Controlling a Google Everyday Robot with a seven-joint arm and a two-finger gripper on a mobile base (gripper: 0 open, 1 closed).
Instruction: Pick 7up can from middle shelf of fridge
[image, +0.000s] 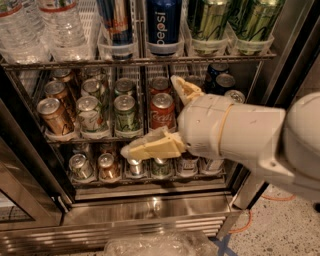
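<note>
The 7up can (90, 115), pale silver with green streaks, stands at the front of the second lane from the left on the middle shelf (65, 141) of the fridge (150, 210). More cans stand behind it in that lane. My gripper (149, 115) is open and empty. One cream finger (185, 89) points up and left, the other finger (150, 148) lies low across the shelf's front edge. The gripper hangs in front of the red Coca-Cola can (162, 111), to the right of the 7up can and apart from it.
A copper-brown can (52, 116) stands left of the 7up can and a darker green can (126, 112) right of it. Dark blue cans (220, 80) stand at far right. Above is a rack with water bottles (60, 25) and tall cans (164, 25). Below stand small cans (80, 166).
</note>
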